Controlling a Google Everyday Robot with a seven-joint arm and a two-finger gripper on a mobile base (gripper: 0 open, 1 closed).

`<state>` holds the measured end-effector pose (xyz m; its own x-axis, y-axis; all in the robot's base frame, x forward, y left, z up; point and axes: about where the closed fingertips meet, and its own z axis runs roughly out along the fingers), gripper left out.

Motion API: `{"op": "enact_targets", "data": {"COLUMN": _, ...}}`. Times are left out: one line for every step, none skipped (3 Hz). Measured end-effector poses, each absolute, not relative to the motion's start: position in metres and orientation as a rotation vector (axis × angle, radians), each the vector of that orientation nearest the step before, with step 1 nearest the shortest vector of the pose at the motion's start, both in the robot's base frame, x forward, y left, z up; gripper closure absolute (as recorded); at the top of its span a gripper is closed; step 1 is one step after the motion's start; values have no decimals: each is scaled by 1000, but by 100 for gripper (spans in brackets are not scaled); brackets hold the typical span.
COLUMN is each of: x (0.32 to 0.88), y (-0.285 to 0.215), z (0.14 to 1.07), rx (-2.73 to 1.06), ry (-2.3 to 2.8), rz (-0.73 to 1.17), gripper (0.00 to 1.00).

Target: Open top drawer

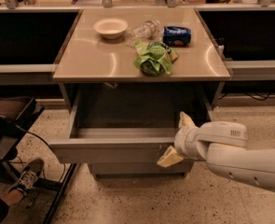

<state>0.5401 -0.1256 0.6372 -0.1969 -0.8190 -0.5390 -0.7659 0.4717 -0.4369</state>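
White arm enters from 4 o'clock — gripper (178,139) at grey metal top drawer (109,149)'s right end, jaws spread, corner hidden.

From my console the worktop (95,59) looks like a smooth tan surface with a soft sheen and patches of glare. The top drawer (109,150) looks like matt grey metal. The end effector (177,139), at the drawer front's right end, has dull cream fingers (169,157) spread apart, on a smooth white arm (249,157) that looks like plastic. I see a matt pale bowl (110,27), a clear plastic bottle (142,31), a crinkled glossy green bag (153,59), a shiny blue can (176,35) and a speckled stone-like floor (141,199).
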Motion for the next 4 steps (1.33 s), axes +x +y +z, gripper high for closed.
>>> {"op": "enact_targets", "data": {"x": 540, "y": -126, "z": 637, "rx": -1314, "ry": 1980, "rz": -91, "gripper": 19}}
{"op": "enact_targets", "data": {"x": 540, "y": -126, "z": 637, "rx": -1314, "ry": 1980, "rz": -91, "gripper": 43}}
{"op": "enact_targets", "data": {"x": 540, "y": -126, "z": 637, "rx": -1314, "ry": 1980, "rz": -91, "gripper": 66}}
{"op": "enact_targets", "data": {"x": 540, "y": -126, "z": 640, "rx": -1314, "ry": 1980, "rz": -91, "gripper": 88}}
